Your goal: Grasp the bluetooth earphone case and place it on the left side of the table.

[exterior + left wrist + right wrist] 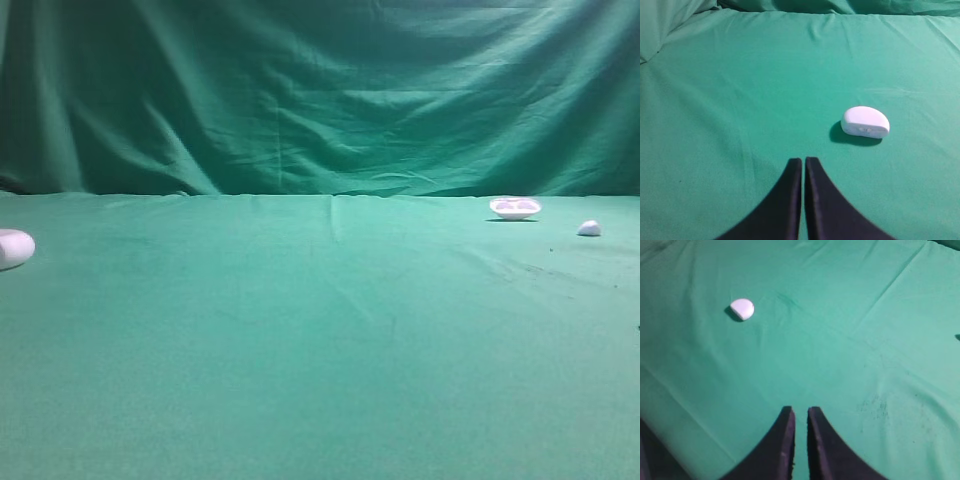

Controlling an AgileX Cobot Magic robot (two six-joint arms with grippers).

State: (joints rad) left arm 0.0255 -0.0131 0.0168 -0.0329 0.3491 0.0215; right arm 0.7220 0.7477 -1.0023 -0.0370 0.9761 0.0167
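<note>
The bluetooth earphone case (15, 248) is a smooth white oblong lying on the green table (320, 360) at the far left edge of the high view, partly cut off by the frame. In the left wrist view the case (865, 121) rests ahead and to the right of my left gripper (803, 161), apart from it. That gripper's dark fingers are pressed together with nothing between them. My right gripper (800, 411) hovers over bare cloth, its fingers only a narrow slit apart and empty. Neither gripper shows in the high view.
A shallow white dish-like piece (514, 207) sits at the back right, with a tiny white pebble-like bit (589, 228) to its right. In the right wrist view the bit (742, 309) lies far ahead to the left. A green draped backdrop (320, 90) closes the far side.
</note>
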